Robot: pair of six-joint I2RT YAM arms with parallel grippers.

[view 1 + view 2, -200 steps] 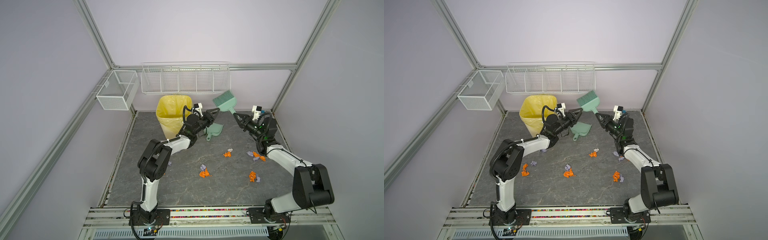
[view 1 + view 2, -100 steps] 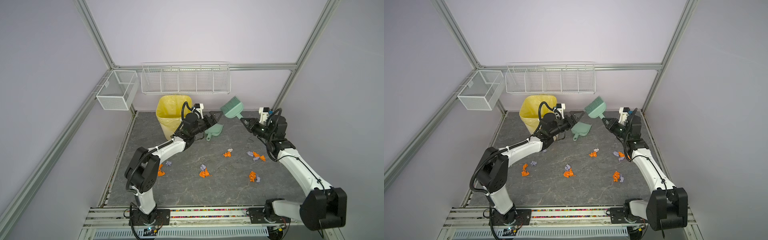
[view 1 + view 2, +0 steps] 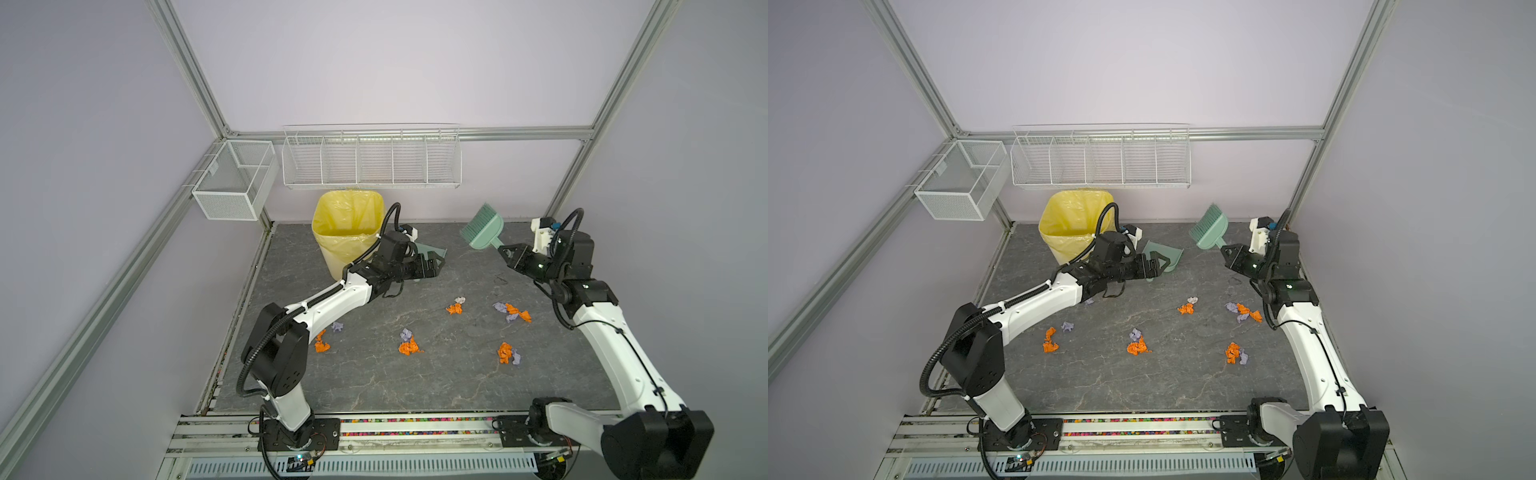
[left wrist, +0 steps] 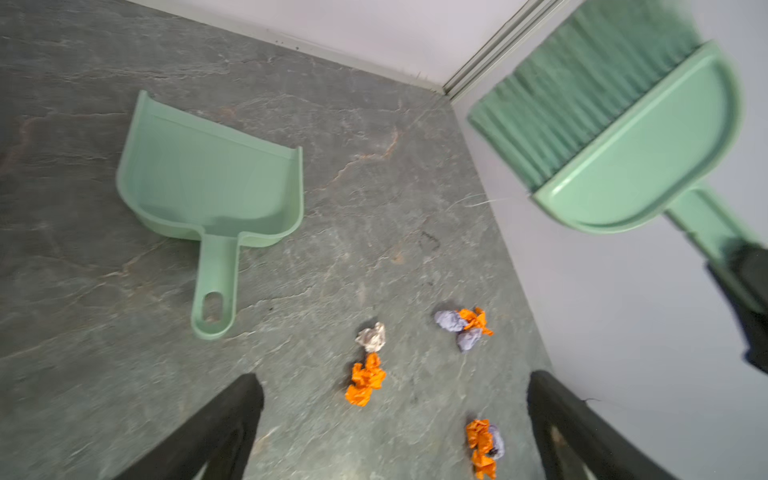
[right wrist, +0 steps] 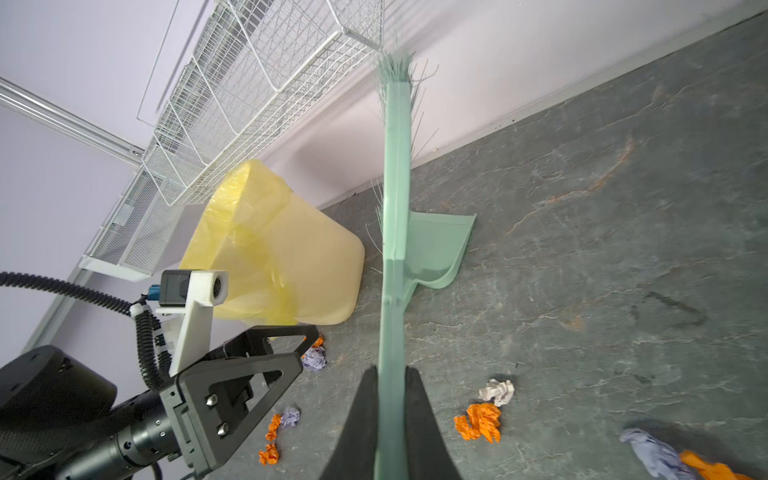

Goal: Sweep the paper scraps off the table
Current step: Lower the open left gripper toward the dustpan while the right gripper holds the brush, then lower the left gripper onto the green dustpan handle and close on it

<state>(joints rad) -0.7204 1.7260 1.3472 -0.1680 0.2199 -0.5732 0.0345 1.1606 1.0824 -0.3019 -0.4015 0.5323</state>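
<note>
The right tool [image 5: 390, 376] clamps the brush [image 3: 485, 227] handle aloft; the left tool [image 4: 395, 380] gapes empty (dustpan [image 4: 208, 178] just ahead).

1. You can pass freely over the near part of the table [image 3: 374, 386].
2. The paper scraps [image 3: 409, 345] dot the middle, with gaps between clusters.
3. The bin [image 3: 345, 245] crowds the far left, the dustpan the far middle; the raised brush [image 3: 484, 230] hangs far right.

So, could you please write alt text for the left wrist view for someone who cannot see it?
A green dustpan lies empty on the dark grey table, its handle towards the open left gripper. Orange and lavender paper scraps lie scattered near the handle's end, and a matching green brush is held in the air.
</note>
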